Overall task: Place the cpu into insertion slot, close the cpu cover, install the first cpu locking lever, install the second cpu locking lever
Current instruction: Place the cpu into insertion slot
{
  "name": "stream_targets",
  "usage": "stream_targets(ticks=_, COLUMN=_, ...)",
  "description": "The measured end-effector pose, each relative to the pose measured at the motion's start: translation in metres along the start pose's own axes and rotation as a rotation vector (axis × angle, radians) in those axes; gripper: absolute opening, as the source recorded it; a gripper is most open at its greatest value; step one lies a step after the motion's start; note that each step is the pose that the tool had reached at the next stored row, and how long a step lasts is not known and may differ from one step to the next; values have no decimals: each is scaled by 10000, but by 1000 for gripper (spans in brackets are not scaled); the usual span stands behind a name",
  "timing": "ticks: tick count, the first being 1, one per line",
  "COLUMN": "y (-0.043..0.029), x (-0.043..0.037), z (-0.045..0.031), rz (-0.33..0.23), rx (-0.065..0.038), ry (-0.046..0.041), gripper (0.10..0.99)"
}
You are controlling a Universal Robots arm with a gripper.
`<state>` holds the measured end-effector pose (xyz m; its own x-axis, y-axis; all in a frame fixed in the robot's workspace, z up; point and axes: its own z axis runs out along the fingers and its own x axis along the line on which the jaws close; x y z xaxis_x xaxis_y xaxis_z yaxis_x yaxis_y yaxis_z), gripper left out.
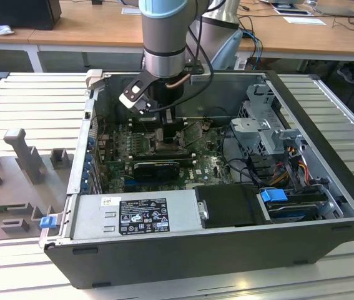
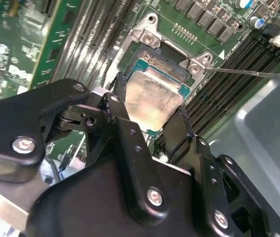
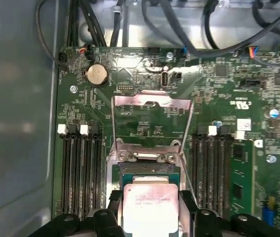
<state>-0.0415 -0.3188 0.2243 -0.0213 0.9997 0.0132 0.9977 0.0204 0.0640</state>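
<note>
The cpu is a pale silver square with a green rim, held between my gripper's black fingers. It lies over the insertion slot, whose dark frame shows beyond it; whether it rests in the slot or hangs just above, I cannot tell. In the first wrist view the cpu sits over the slot, and the cpu cover stands swung open behind it. Thin wire locking levers are unlatched. In the exterior view the gripper reaches down onto the motherboard.
Long black memory slots flank the socket. The open case has a power supply in front, a drive cage with cables on the exterior view's right, and a grey fixture outside on the slatted table.
</note>
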Motion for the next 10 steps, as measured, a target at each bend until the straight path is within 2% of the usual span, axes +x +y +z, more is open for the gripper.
stream_targets(ticks=4, y=-12, x=36, z=143, rz=170, rx=1, ry=-10, gripper=541)
stream_targets(ticks=10, y=-17, x=35, z=209, rz=242, rx=1, ry=-29, gripper=541)
